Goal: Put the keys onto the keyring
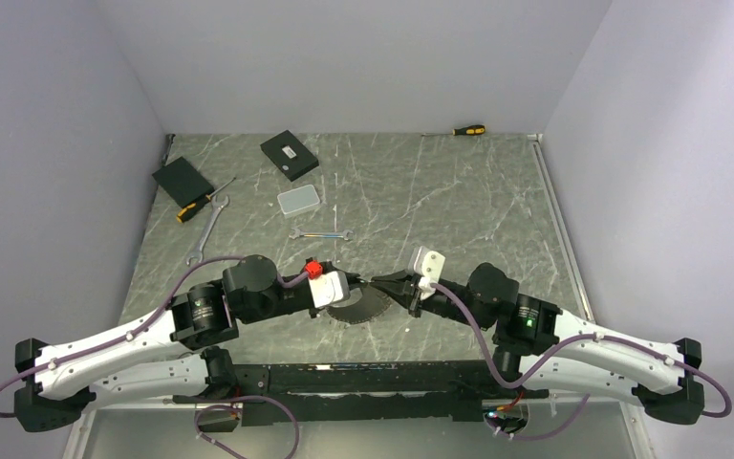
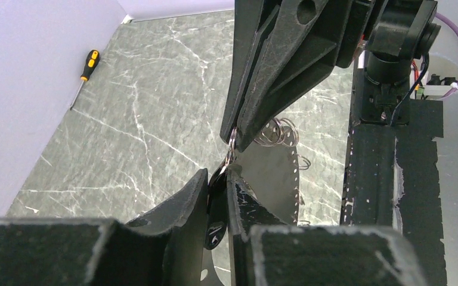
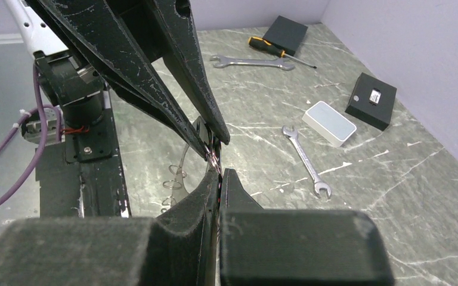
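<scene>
My two grippers meet tip to tip above the near middle of the table. The left gripper (image 1: 361, 287) (image 2: 217, 173) is shut on a key (image 2: 217, 205) with a glossy black head, which stands on edge between its fingers. The key's top reaches up to a small silvery keyring (image 2: 232, 142) (image 3: 212, 157). The right gripper (image 1: 387, 283) (image 3: 219, 174) is shut on that keyring, which pokes out at its fingertips. Whether the key is threaded on the ring I cannot tell.
A grey fan-shaped plate (image 1: 358, 311) (image 2: 274, 173) with small wire rings along its edge hangs under the grippers. Farther back lie two wrenches (image 1: 208, 229) (image 1: 321, 233), two screwdrivers (image 1: 201, 203) (image 1: 468, 130), two black boxes (image 1: 289, 155) (image 1: 183, 182) and a white box (image 1: 299, 200).
</scene>
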`<act>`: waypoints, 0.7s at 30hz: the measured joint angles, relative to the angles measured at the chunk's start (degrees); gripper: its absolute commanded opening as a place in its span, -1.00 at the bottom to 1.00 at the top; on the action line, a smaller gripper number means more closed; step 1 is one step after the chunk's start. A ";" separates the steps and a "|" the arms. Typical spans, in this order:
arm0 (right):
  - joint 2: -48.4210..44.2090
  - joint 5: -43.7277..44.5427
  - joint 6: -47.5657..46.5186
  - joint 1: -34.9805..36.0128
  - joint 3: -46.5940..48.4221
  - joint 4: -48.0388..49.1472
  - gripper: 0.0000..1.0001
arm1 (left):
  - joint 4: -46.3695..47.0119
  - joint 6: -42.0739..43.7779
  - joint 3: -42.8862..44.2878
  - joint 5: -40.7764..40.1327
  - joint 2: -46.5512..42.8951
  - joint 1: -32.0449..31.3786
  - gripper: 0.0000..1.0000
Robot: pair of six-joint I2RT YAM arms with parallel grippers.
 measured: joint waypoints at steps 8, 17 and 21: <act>0.04 0.00 0.13 -0.02 0.00 0.00 -1.00 | 0.13 0.02 0.00 0.26 0.02 0.00 -0.57; 0.44 -0.02 0.15 0.00 0.00 0.13 -1.00 | 0.44 0.07 0.00 1.36 0.04 0.11 -0.39; 1.18 0.00 0.15 0.00 0.00 0.13 -1.00 | 0.57 0.24 0.00 1.84 0.07 0.11 -0.42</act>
